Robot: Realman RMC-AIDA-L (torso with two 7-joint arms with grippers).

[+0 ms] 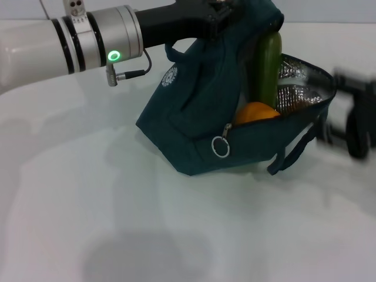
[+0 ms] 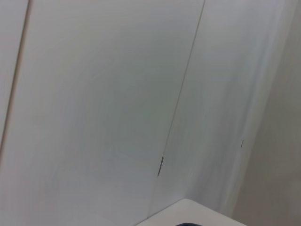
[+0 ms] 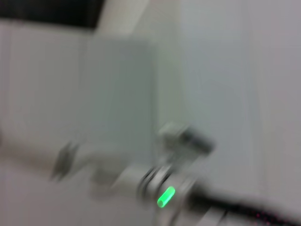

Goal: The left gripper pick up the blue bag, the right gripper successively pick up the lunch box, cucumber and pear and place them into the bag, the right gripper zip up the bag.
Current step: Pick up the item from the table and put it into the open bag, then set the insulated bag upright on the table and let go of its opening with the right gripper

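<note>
Now, largest first: the white tabletop (image 1: 176, 235) lies bare around the load, with wide open room on your near side and toward the left. On it, propped up at its far end, sits the blue bag (image 1: 194, 123), mouth gaping toward the right and showing silvery lining. The left arm comes in from the left along the far edge; the left hand (image 1: 220, 13) is up at the bag's top where a handle should be, but you cannot tell whether its fingers are clamped there, as fabric hides them. The right hand (image 1: 351, 120) shows as a dark blur at the right edge, just beside the open mouth; its finger state cannot be read either. The cucumber (image 1: 268, 67) stands nearly upright inside, its tip poking out above the rim. The pear (image 1: 255, 112) rests low at the near rim. No lunch box shows. Judging by this, zipping remains: the ring pull (image 1: 221, 147) hangs on the near wall, leftward of the right hand, and that hand is the nearer one
</note>
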